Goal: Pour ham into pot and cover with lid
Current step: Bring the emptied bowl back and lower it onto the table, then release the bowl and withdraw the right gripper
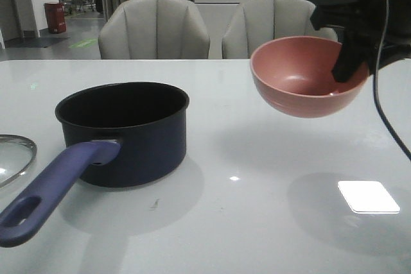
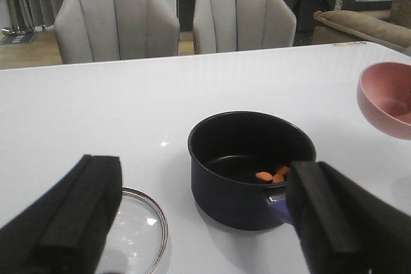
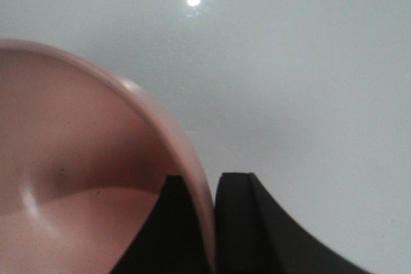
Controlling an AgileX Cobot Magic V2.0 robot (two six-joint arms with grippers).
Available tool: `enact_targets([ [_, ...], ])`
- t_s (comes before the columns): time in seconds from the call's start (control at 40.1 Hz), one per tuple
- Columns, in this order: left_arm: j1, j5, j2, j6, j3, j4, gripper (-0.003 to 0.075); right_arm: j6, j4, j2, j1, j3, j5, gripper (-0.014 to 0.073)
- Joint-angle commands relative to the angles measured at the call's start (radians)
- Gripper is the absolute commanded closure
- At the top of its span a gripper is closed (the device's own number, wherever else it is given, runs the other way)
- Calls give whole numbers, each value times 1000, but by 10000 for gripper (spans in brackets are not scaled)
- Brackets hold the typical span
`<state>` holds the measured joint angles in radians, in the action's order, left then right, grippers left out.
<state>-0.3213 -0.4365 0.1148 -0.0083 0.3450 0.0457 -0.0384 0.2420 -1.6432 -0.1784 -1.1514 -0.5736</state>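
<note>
Ham (image 2: 271, 176) already lies in the pot (image 1: 128, 133); the lid (image 2: 131, 232) lies flat on the worktop (image 1: 257, 178) just beside it, on the left. The wide-open, empty left hand (image 2: 199, 222) is nearest. The right hand (image 1: 350, 62) pinches the bowl (image 1: 302, 75) rim, held aloft.

The pot (image 1: 125, 133) is set on the surface (image 1: 257, 222), its handle (image 1: 54, 187) turned toward the front. The ham (image 2: 272, 176) lies inside the pot. The lid (image 1: 13, 157) lies left of the pot. The bowl (image 1: 308, 75) is held above the surface, right of the pot. 2 chairs (image 1: 154, 29) stand behind the pot.
</note>
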Motion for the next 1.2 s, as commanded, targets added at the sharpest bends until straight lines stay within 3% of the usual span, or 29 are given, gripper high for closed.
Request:
enact_targets([
  [0.0,-8,85,11,-3,26,3,155,3,20,2,40,-32,11,462],
  [0.249,-8,85,11,-3,26,3,155,3,22,-113,84,-38,-25,454],
  [0.374,-8,85,11,-3,26,3,155,3,22,-148,84,-71,-62,353],
  [0.548,-8,85,11,-3,26,3,155,-1,16,-164,84,-147,-131,126],
  [0.798,-8,85,11,-3,26,3,155,-181,4,-49,83,-187,-168,103],
  [1.171,-8,85,11,-3,26,3,155,-268,28,403,8,156,184,103],
])
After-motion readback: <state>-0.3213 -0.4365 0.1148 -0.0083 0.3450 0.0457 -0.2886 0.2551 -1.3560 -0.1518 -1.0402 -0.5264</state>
